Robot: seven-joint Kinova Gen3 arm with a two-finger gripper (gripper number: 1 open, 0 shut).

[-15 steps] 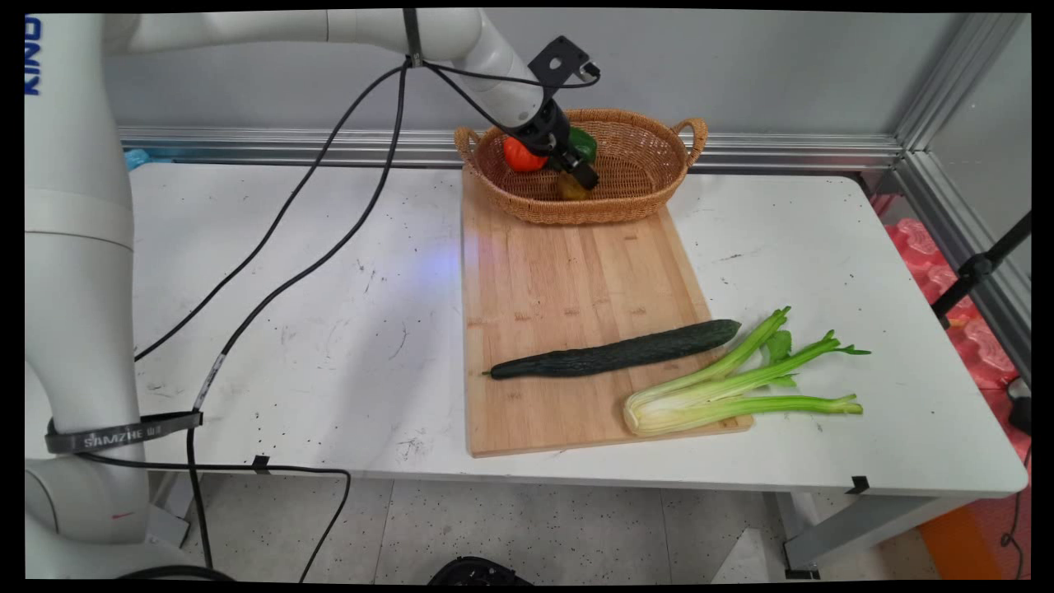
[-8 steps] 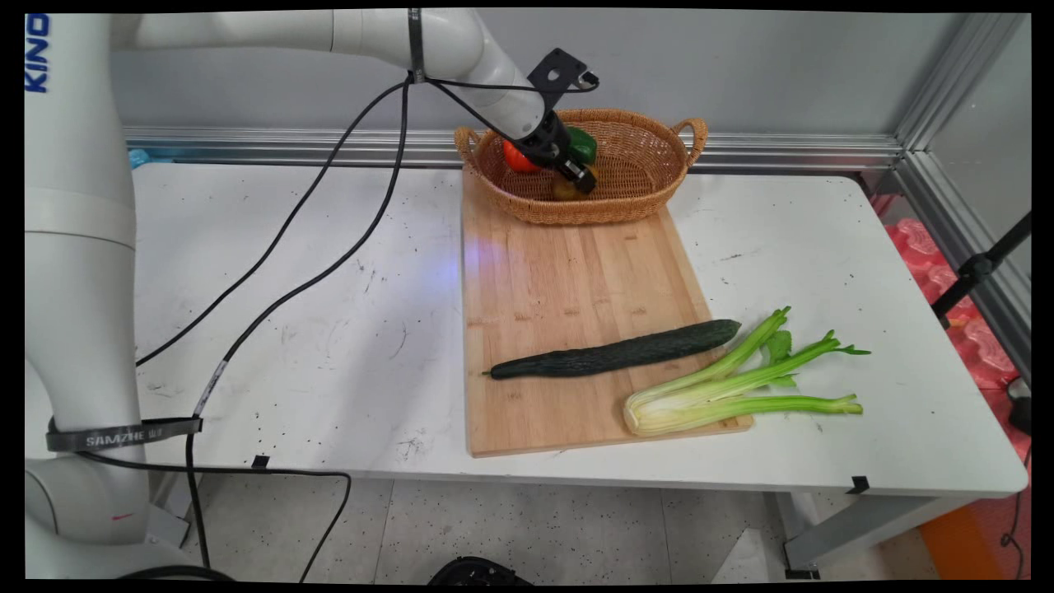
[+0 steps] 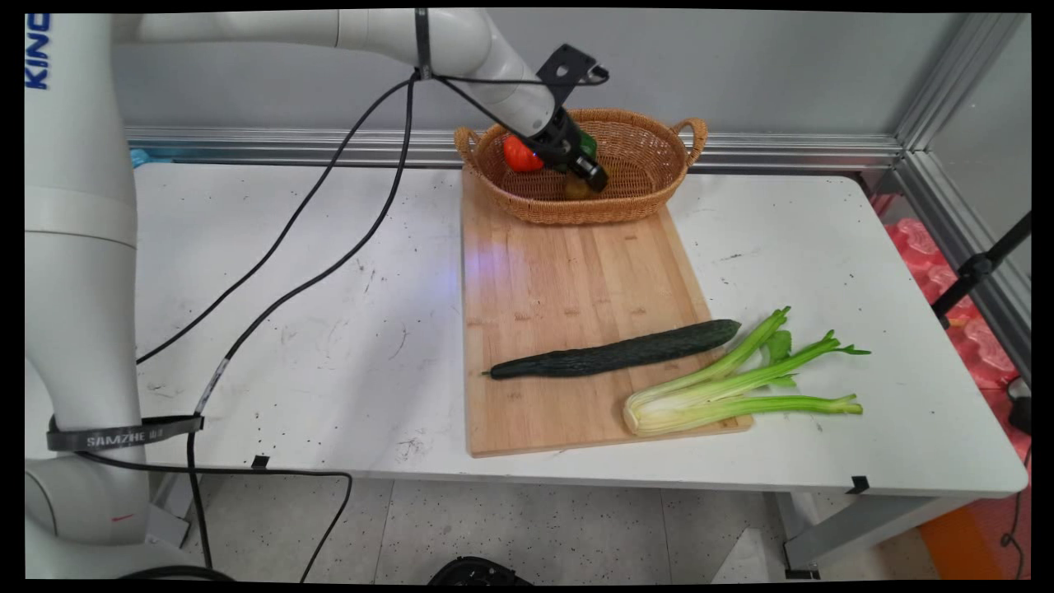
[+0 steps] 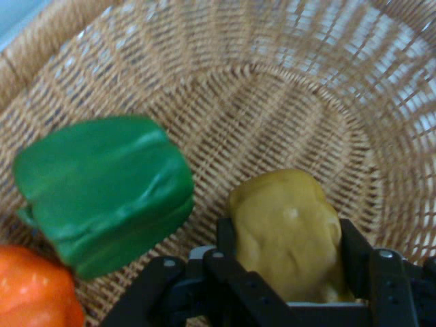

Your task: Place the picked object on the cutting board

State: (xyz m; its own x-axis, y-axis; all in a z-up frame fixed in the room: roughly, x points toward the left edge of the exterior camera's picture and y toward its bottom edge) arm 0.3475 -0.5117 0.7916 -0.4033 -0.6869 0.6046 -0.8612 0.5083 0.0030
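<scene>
Gripper [image 4: 289, 272] fingers bracket a yellow pepper [image 4: 286, 231] on the wicker basket [image 3: 642, 193] floor, closed against both sides. Green pepper [image 4: 102, 187] and orange pepper [image 4: 34, 289] lie just beside it. The pepper's smooth, lumpy skin could slip from so shallow a grip.

White table against a grey wall

The white table [image 3: 807, 247], scuffed and flecked with dark marks, fills the middle of the main view; a plain grey wall [image 3: 741, 58] stands behind it at 12 o'clock, with an aluminium rail [image 3: 288, 147] along its foot. A metal-framed panel [image 3: 980, 107] closes the 2 o'clock corner. Speckled pale floor [image 3: 535, 535] shows at 6 o'clock under the table's edge.
</scene>
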